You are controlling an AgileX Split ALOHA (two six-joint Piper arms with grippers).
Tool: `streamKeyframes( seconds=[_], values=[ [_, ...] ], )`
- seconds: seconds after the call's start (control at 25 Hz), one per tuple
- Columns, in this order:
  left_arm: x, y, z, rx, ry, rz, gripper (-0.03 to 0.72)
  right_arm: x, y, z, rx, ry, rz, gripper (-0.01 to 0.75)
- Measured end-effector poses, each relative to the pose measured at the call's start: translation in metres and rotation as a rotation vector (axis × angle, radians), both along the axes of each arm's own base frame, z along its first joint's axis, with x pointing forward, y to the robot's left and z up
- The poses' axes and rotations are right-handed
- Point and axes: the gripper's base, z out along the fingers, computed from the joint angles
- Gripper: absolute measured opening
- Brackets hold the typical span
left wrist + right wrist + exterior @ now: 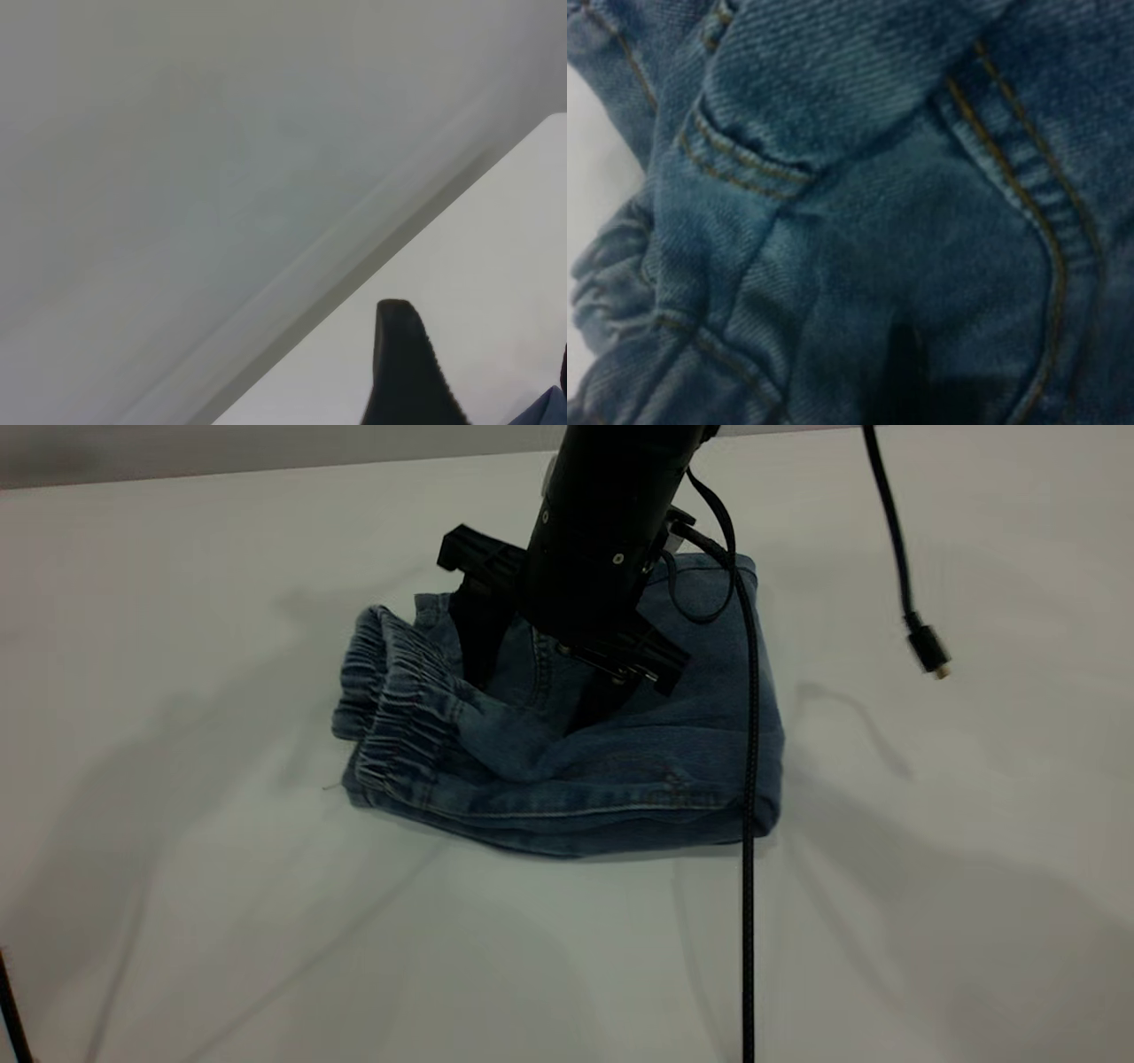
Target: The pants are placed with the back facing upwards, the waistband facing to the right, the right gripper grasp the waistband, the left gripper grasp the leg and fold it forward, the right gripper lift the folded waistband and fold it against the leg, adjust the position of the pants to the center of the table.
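Exterior view shows the pants (620,771) folded into a compact bundle on the table (177,868), a little behind its middle. The waistband (394,708) lies gathered at the bundle's left end, doubled over the layers below, just left of the right gripper (532,708). That gripper comes straight down from above with its two black fingers spread apart, one finger (478,638) pressing into the denim just behind the waistband and the other sinking into a crease further right. Cloth bunches up between the fingers, though neither is clamped on it. A black cable (749,797) trails from the arm across the right end of the pants and down over the table's near part. A second cable with a plug (926,646) hangs well to the right.

Right wrist view is filled with denim, showing a pocket seam (1045,239) with tan stitching.

Left wrist view shows a black curved part of the left gripper (407,372) over the table edge; its jaws are partly open.
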Motion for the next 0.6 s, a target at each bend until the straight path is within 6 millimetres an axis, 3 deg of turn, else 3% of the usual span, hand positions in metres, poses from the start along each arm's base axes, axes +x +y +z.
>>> streamKeyframes(
  seconds=[0.28, 0.6],
  values=[
    [0.000, 0.000, 0.000, -0.005, 0.003, -0.001, 0.383, -0.004, -0.007, 0.004, -0.069, -0.009, 0.153, 0.521],
    [0.000, -0.001, 0.001, -0.027, 0.007, -0.002, 0.383, 0.002, -0.009, 0.035, -0.080, -0.115, 0.177, 0.521]
  ],
)
